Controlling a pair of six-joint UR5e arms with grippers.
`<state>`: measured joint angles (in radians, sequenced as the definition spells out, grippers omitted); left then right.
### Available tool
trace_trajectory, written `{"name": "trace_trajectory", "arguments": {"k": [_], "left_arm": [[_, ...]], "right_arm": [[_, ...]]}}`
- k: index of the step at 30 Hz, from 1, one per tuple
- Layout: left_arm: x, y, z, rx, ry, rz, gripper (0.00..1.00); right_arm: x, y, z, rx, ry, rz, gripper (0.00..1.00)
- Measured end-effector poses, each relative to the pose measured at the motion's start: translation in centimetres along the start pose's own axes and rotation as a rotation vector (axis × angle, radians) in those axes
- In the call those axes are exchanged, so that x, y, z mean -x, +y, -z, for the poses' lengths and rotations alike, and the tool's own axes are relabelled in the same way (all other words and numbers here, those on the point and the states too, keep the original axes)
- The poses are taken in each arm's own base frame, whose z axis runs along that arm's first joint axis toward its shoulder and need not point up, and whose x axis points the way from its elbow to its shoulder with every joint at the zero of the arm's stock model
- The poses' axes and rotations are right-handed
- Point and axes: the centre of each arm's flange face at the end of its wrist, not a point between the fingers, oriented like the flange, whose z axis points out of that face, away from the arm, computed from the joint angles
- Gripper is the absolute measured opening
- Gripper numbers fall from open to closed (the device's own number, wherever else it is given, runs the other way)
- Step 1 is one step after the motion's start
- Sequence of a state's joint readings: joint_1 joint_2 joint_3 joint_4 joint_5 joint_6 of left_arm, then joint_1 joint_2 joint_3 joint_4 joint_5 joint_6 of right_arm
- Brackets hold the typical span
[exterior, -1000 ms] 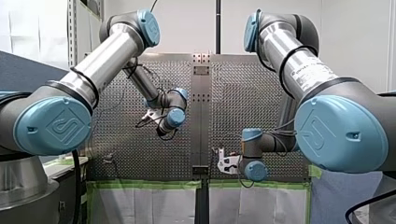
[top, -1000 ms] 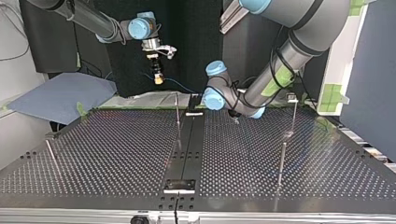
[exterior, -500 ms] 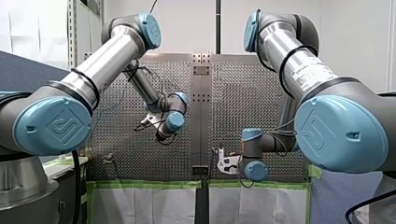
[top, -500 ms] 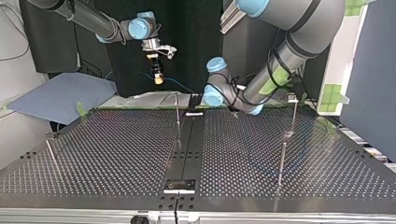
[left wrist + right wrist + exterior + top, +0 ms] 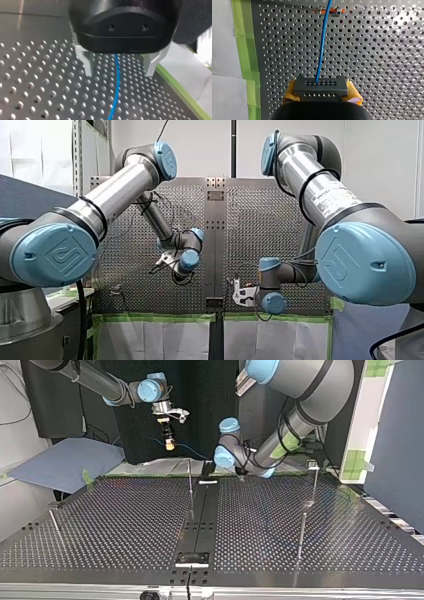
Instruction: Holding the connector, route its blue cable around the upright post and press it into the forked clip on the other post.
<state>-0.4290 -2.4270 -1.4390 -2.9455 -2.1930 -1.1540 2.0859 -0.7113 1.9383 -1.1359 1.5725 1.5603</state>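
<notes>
Holding is confirmed: my right gripper point(image 5: 321, 93) is clamped on the connector point(image 5: 320, 86), with the blue cable point(image 5: 322, 45) running ahead of the connector. My left gripper point(image 5: 119, 72) stands wide, astride that cable. Routing around the post point(image 5: 190, 485) and clipping appear outstanding.

The perforated metal bench point(image 5: 125, 520) is bright bare sheet, polished enough to throw glare and mirror the thin shiny metal posts point(image 5: 190, 482) standing on it. Along the bench's edge runs matt green tape point(image 5: 249, 62), slightly wrinkled. Beyond the tape lies a matt white sheet point(image 5: 224, 50); I cannot tell whether it is paper or cloth. The blue cable point(image 5: 322, 50) has a smooth, plastic-looking jacket with a faint sheen. The dark grey connector block point(image 5: 320, 86) is matt and dotted with rows of small holes. It sits pinched between the soft-looking yellow pads point(image 5: 354, 95) of my right arm's tool point(image 5: 321, 91). My left arm's tool point(image 5: 118, 67) has a smooth, glossy black housing and pale, dull metal fingers point(image 5: 86, 62).
</notes>
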Motion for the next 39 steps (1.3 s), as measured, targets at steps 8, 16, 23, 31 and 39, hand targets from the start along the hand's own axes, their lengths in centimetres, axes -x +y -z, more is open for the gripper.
{"name": "trace_trajectory", "arguments": {"k": [8, 16, 23, 31, 39], "left_arm": [[-1.9, -2.8, 0.1, -0.077, 0.014, -0.016, 1.00], [-1.6, -4.5, 0.2, -0.148, -0.043, 0.071, 1.00], [-0.9, -5.7, 0.5, -0.220, -0.087, 0.155, 1.00], [-0.4, -6.8, 1.1, -0.307, -0.109, 0.232, 1.00], [0.3, -8.9, 2.7, -0.414, -0.144, 0.305, 1.00]], "right_arm": [[0.0, 0.0, -0.1, 0.000, 0.003, 0.000, 0.00], [0.0, 0.0, -0.1, 0.000, 0.002, 0.002, 0.00], [0.0, 0.0, -0.1, -0.001, 0.001, 0.004, 0.00], [0.0, 0.0, -0.1, -0.001, 0.000, 0.008, 0.00], [0.0, 0.2, -0.1, 0.001, 0.000, 0.010, 0.00]]}}
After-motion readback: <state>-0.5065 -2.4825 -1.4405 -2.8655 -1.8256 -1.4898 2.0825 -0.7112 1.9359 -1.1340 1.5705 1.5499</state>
